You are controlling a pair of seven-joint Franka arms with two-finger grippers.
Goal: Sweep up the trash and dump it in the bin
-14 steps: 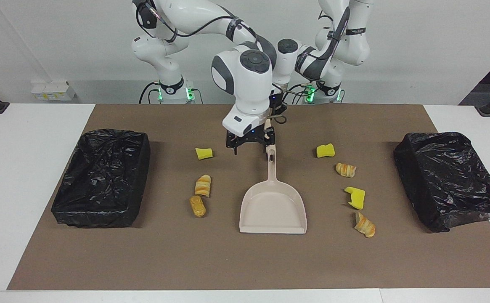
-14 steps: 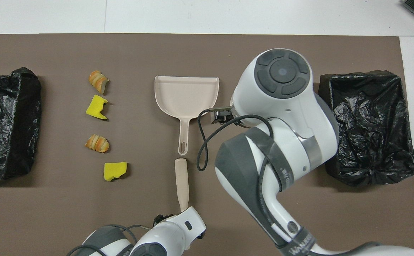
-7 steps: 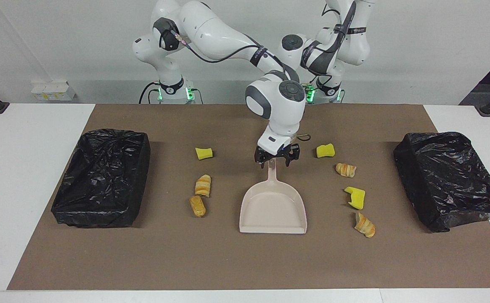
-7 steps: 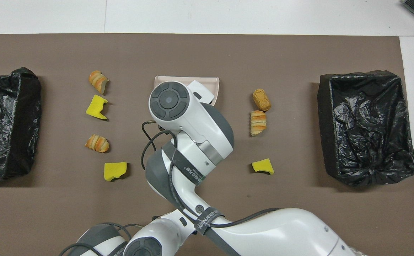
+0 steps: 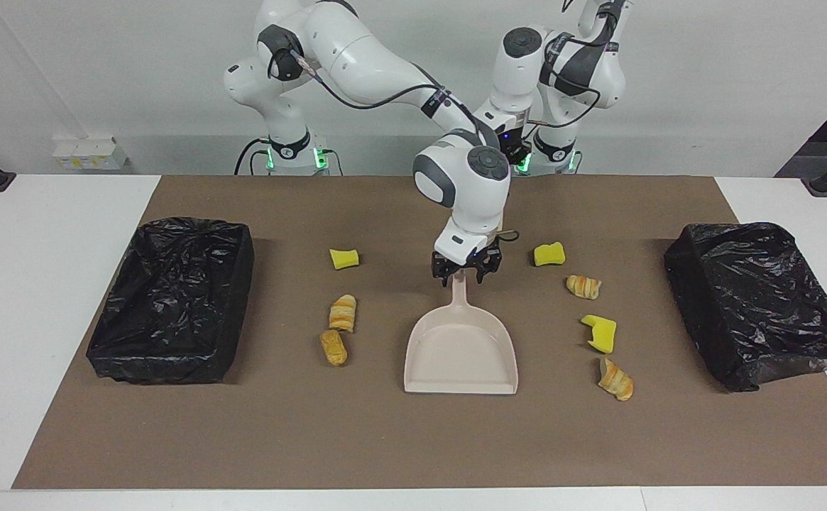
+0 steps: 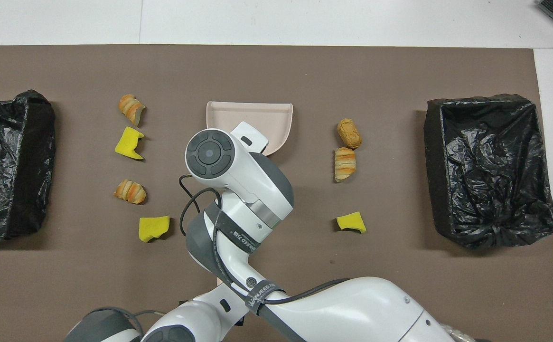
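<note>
The right gripper (image 5: 467, 275) hangs at the handle of a beige plastic dustpan (image 5: 461, 355) on the brown-matted desk (image 5: 413, 440); its jaws are closing but do not grip the handle yet. The left gripper (image 5: 514, 157), jaws closed, is raised near its base. Yellow sponge chunks and striped pastry trash (image 5: 342, 312) lie on the mat at either side of the dustpan.

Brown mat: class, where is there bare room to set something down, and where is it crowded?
Bare: the strip of brown mat farther from the robots than the dustpan, spanning between both bins. Crowded: beside the dustpan, where trash pieces lie toward either bin.
</note>
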